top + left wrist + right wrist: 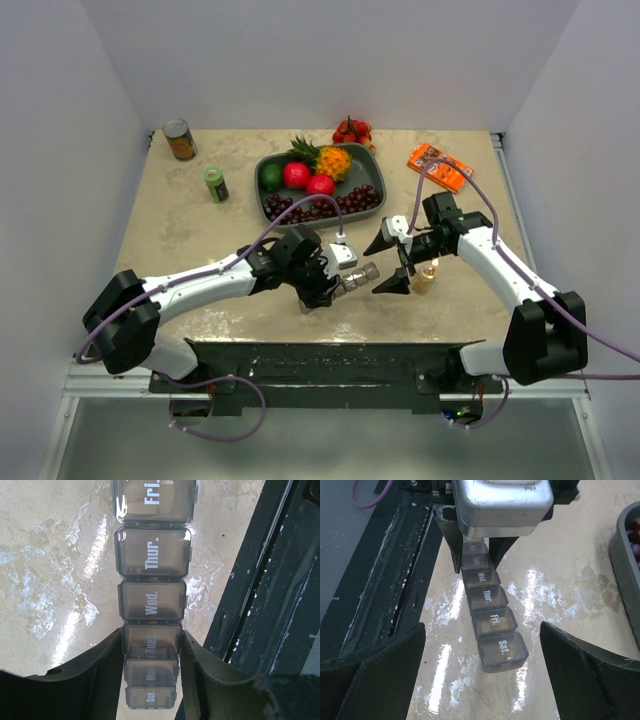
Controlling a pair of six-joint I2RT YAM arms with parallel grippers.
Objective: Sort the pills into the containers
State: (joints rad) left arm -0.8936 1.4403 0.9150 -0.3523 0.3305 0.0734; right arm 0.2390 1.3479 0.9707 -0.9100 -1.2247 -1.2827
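The containers are one dark-grey strip of day-labelled lidded compartments [356, 277]. My left gripper [328, 287] is shut on it, near the table's front edge. In the left wrist view the strip [152, 600] runs up from between my fingers [100, 672], which pinch the Tues. compartment [152, 642]. All lids in view are shut. My right gripper [386, 266] is open and empty, facing the strip's free end. In the right wrist view the Sat. end [502, 650] sits between my spread fingers [380, 672], touching neither. Pale shapes show through the Fri. and Sat. lids. A small amber bottle [426, 276] stands by my right gripper.
A grey fruit tray [378, 208] with fruit stands at the middle back; its rim shows in the right wrist view [622, 555]. A can [180, 140], a green tin [216, 183], tomatoes [352, 130] and an orange packet [440, 167] lie further back. A black rail [330, 355] borders the front edge.
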